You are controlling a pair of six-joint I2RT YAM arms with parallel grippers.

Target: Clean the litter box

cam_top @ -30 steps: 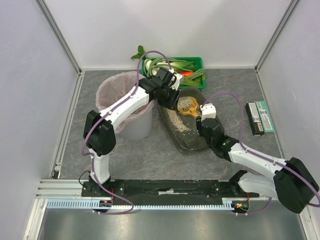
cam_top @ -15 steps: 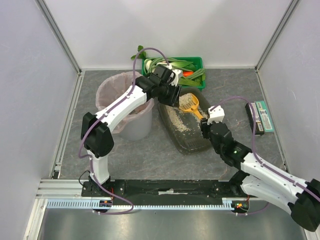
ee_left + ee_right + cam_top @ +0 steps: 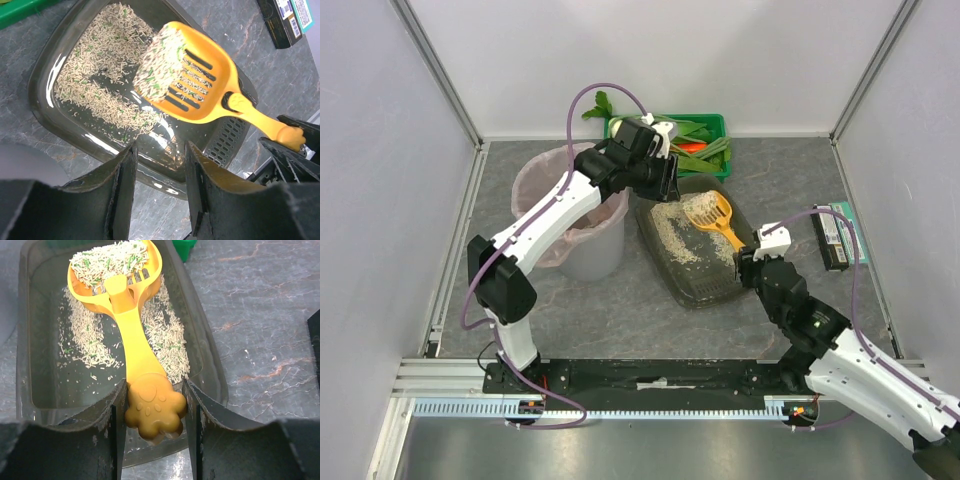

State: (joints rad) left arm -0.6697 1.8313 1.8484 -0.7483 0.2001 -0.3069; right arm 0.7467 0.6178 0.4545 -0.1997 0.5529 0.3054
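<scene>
Litter box (image 3: 708,290): mid-table, nearer the far edge, with litter spread thinly inside.
Scoop (image 3: 710,212): yellow, heaped with litter, over the box.
Right gripper (image 3: 154,386): pinching the scoop's paw-shaped handle end.
Left gripper (image 3: 160,147): fingers spread, nothing between them, over the box.

Dark grey litter box (image 3: 692,250), litter scattered inside

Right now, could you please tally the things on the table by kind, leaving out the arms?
Open containers: 3 (litter box, bin, green crate)
Scoops: 1 (yellow scoop)
Small flat boxes: 2 (black box, teal box)
Total: 6
</scene>
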